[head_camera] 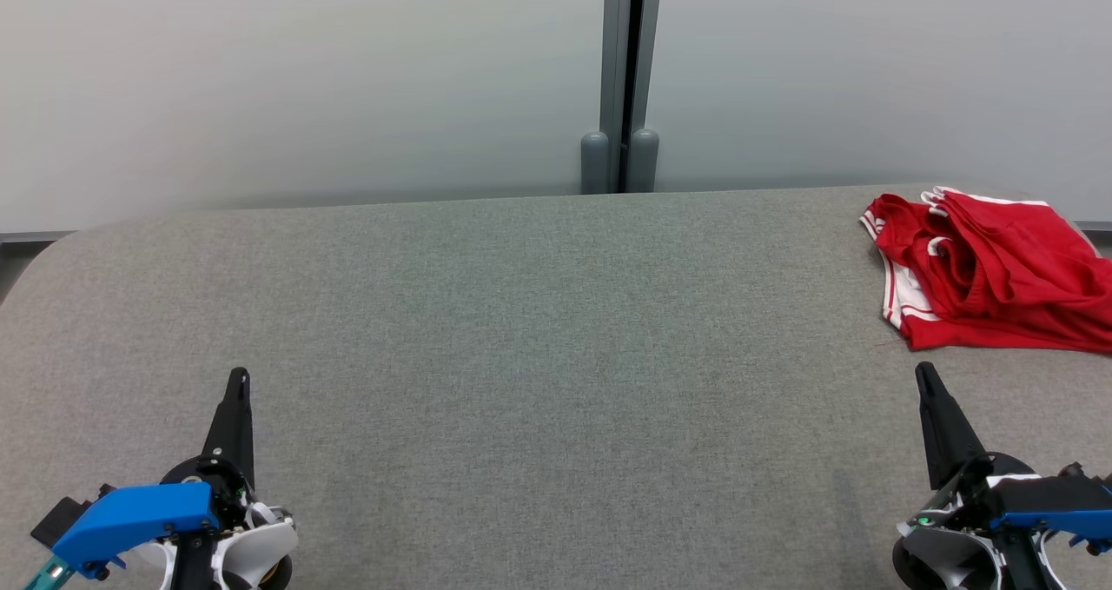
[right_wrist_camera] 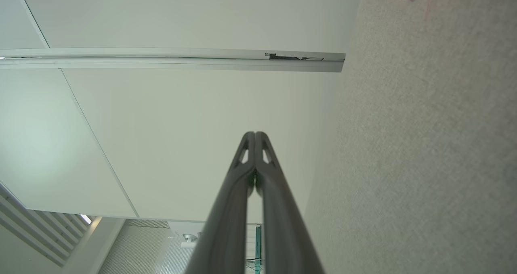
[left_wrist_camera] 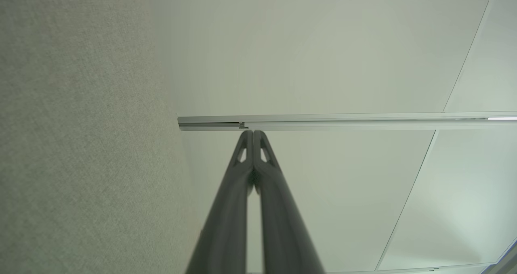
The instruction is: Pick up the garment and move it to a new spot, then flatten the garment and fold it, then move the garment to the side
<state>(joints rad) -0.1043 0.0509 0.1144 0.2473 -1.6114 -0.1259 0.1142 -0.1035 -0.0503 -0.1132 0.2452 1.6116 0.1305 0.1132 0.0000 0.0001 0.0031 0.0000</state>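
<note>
Crumpled red-and-white cloth garment (head_camera: pixel 990 268) lies far right; left gripper (head_camera: pixel 239 374), right gripper (head_camera: pixel 923 371) closed, empty. Pinching one layer risks tangling.

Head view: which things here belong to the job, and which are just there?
Job:
- garment, red, crumpled at the far right of the table
- left gripper, shut, empty
- right gripper, shut, empty

Just there:
- wall
- post behind the table
</note>
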